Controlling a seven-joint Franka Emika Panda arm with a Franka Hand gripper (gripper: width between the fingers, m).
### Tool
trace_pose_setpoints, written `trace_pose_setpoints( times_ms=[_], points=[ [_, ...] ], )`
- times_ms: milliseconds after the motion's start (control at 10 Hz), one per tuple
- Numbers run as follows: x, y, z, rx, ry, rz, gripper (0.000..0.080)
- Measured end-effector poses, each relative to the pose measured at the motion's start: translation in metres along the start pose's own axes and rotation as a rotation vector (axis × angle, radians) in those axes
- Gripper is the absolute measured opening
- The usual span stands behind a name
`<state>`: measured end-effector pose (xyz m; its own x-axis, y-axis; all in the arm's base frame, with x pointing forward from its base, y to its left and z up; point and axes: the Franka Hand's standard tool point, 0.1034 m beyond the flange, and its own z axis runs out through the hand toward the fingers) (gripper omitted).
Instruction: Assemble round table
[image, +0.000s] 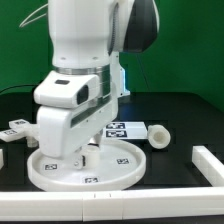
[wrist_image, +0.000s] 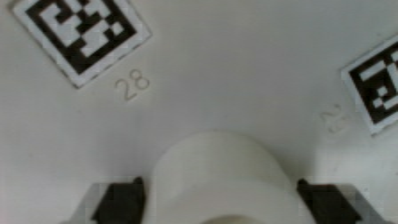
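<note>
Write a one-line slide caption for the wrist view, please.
Gripper holding the white cylinder post over the tagged round disc.

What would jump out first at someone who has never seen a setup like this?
The bulky white robot arm fills the middle of the exterior view, bent over a large round disc on the black table. In the wrist view its jaws clamp a white rounded piece just above the disc's bold black-and-white tags.
</note>
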<state>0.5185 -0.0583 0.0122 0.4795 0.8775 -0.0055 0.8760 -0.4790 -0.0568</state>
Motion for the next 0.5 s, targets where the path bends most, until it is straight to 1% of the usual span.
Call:
trace_pose_setpoints(
  times_ms=[100, 300, 500],
  points=[
    [0.009, 0.000, 0.001, 0.001, 0.006, 0.000, 0.0409],
    [0.035, 0.006, 0.000, 0.001, 0.021, 0.014, 0.0409],
    [0.057, 0.011, 0.001, -0.012, 0.034, -0.001, 0.0409]
  ],
)
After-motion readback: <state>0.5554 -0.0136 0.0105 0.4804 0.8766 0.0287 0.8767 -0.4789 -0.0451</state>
